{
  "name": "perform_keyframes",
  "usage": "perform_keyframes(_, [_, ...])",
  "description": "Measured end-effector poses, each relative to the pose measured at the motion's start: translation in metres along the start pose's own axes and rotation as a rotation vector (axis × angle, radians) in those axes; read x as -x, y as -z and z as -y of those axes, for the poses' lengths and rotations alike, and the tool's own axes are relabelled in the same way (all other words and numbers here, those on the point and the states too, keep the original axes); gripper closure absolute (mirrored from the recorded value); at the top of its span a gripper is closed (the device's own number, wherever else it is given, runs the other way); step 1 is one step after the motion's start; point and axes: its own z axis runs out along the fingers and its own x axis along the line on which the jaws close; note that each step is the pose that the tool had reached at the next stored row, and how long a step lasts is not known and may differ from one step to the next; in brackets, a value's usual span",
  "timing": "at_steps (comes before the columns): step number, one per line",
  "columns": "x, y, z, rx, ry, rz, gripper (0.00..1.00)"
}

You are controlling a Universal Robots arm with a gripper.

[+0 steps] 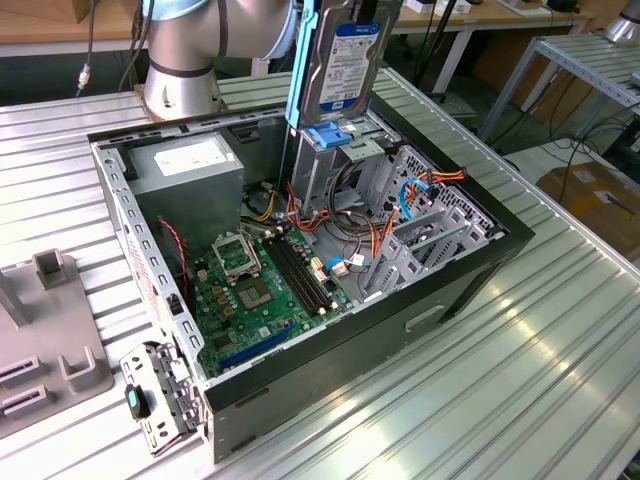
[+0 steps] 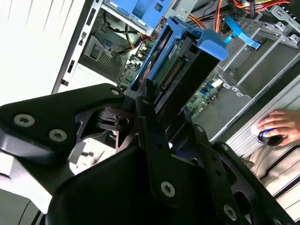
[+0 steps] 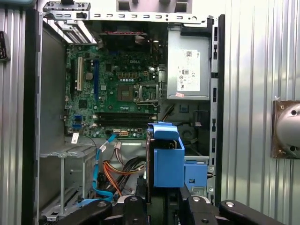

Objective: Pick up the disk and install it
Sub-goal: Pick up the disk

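- The disk [image 1: 345,62] hangs upright over the open computer case [image 1: 470,270]; dark body, blue carrier down its edge
- The gripper [image 3: 163,202] has it. The fingers [image 3: 132,206] are closed in on the carrier, one on each side, pinching the end nearest the wrist
- From the fingers the disk runs straight outward, its long axis in line with the gripper and pointing down into the case. The free end with the blue end tab [image 3: 163,132] leads
- Past that free end, in the first wrist view, sits the ridged blue latch piece [image 3: 195,173], a little to one side of the disk's line, not dead ahead
- Farther out from the fingers: the drive cage [image 1: 322,178] directly under the disk in the exterior view, then orange cables [image 1: 378,240], the motherboard [image 1: 255,290] and the power supply [image 1: 190,170]
- My reading: pick done, install not done. The leading end looks just above the cage, but I cannot tell whether it touches
- A person's hand [image 2: 276,124] rests outside the case wall in the second wrist view, well apart from the fingers
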Motion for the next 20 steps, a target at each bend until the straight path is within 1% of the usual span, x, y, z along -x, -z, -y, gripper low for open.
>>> perform_keyframes(2, [-0.0040,-0.0001,0.0001,-0.0001,0.000,0.0001,0.65])
perform_keyframes(3, [-0.0087,-0.0001,0.0002,-0.0001,0.000,0.0001,0.65])
perform_keyframes(4, [-0.0161,-0.0001,0.0004,0.0000,0.000,0.0001,0.65])
perform_keyframes(8, [-0.0319,-0.0002,0.0012,0.0001,0.000,0.0002,0.65])
perform_keyframes(10, [-0.0369,-0.0002,0.0017,0.0004,0.000,0.0001,0.65])
perform_keyframes(12, [-0.0469,-0.0003,0.0026,0.0010,0.000,0.0002,0.65])
perform_keyframes(14, [-0.0527,-0.0003,0.0030,0.0013,0.000,0.0002,0.65])
perform_keyframes(18, [-0.0615,-0.0003,0.0042,0.0018,0.000,0.0002,0.65])
perform_keyframes(19, [-0.0669,-0.0003,0.0049,0.0020,-0.001,0.0003,0.65])
perform_keyframes(20, [-0.0747,-0.0003,0.0059,0.0025,-0.001,0.0002,0.65])
